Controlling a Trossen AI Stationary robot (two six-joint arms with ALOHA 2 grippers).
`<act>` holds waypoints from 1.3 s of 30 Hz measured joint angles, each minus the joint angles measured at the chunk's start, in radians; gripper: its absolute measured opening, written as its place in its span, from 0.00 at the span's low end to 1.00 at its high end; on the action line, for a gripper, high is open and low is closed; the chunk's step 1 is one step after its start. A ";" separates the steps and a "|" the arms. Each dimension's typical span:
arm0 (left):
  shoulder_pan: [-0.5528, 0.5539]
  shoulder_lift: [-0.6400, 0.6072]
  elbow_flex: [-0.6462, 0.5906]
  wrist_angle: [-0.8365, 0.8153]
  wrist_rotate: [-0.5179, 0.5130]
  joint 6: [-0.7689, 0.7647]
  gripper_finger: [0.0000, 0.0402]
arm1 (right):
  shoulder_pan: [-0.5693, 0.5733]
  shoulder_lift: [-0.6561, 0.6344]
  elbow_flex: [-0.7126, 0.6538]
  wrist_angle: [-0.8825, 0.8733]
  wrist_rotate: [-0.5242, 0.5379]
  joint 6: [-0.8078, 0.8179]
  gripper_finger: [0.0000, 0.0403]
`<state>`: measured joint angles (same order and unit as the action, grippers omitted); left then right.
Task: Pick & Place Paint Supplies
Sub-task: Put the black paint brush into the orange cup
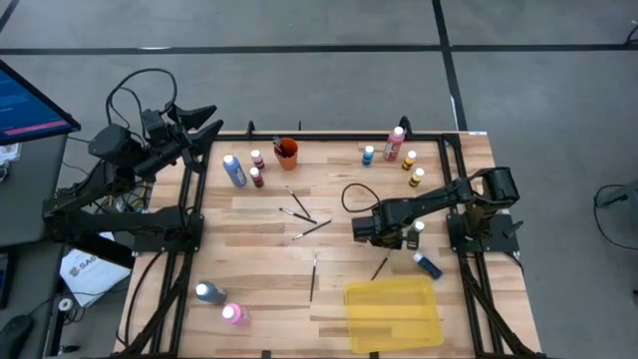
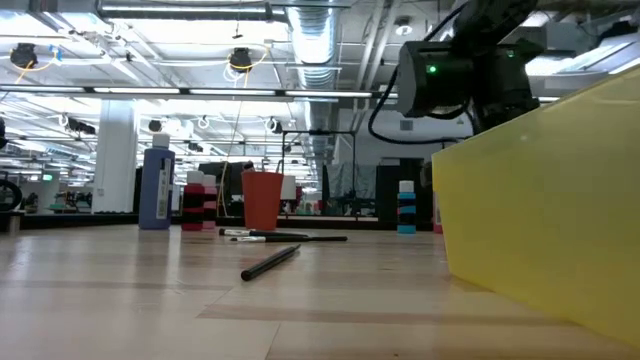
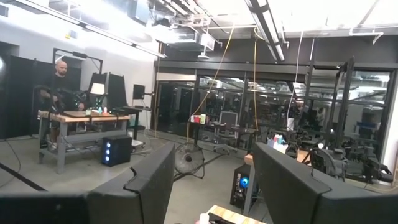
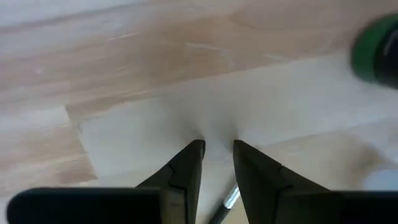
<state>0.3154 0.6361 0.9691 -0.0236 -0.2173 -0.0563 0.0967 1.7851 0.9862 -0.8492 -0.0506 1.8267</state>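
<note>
Two arms in view: right gripper (image 4: 216, 149) is low over the table (image 1: 259, 249), fingers a narrow gap apart, a paintbrush (image 4: 225, 202) lying between them, not clearly pinched. Left gripper (image 1: 204, 125) is parked off the table's far left corner, fingers spread, empty. Bottles and brushes are scattered over the table.

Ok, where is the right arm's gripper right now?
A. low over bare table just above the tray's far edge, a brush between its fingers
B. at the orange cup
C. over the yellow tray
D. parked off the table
A: the right gripper is down on the wood beyond the yellow tray, its fingers slightly apart either side of a thin paintbrush.
</note>
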 joint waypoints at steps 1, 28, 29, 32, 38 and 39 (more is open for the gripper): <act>0.000 0.000 0.000 0.001 0.000 0.000 0.53 | -0.008 0.001 0.004 0.000 0.004 -0.027 0.22; 0.000 0.000 0.000 0.012 0.003 0.000 0.53 | 0.074 -0.009 -0.017 -0.028 -0.089 0.132 0.22; 0.000 0.000 0.000 0.012 0.003 0.000 0.53 | 0.075 -0.011 -0.025 -0.015 -0.086 0.143 0.22; 0.000 0.000 0.000 0.015 0.003 0.000 0.53 | 0.070 -0.011 -0.037 -0.001 -0.083 0.154 0.22; 0.000 0.011 0.000 0.023 -0.001 0.000 0.53 | 0.030 -0.019 -0.019 -0.022 -0.067 0.057 0.22; 0.000 0.014 0.000 0.022 -0.001 0.000 0.53 | 0.020 -0.019 -0.016 -0.019 -0.060 0.049 0.23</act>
<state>0.3153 0.6502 0.9691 -0.0017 -0.2184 -0.0563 0.1166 1.7664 0.9707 -0.8684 -0.1108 1.8759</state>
